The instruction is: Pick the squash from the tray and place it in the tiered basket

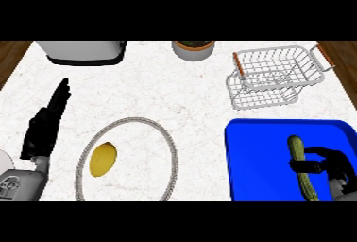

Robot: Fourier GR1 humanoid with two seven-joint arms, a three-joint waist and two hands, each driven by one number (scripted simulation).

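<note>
**Squash in blue tray, right hand closed around it**

The flat blue rectangular tray (265, 160) sits at the near right of the white marbled desk (174, 90). It contains one item: the long green squash (298, 150), lying lengthwise from far to near along the tray's right part. The black right hand (327, 163) is over the tray; its fingers (304, 165) curl round the squash about midway along its length, pinching it.

The white wire tiered basket with brown handles (275, 75) stands at the far right, beyond the tray and apart from it. Nothing shows in either tier.

A round plate with a grey roped rim (169, 146) lies near centre-left and holds a yellow oval lemon-like fruit (103, 159) in its left half.

The black left hand (50, 118) shows at the left edge, fingers straight and pressed together, pointing far, holding nothing.

At the far edge stand a grey round pot (193, 49) and a white and dark appliance (83, 51). No readable writing or labels on any item.
</note>
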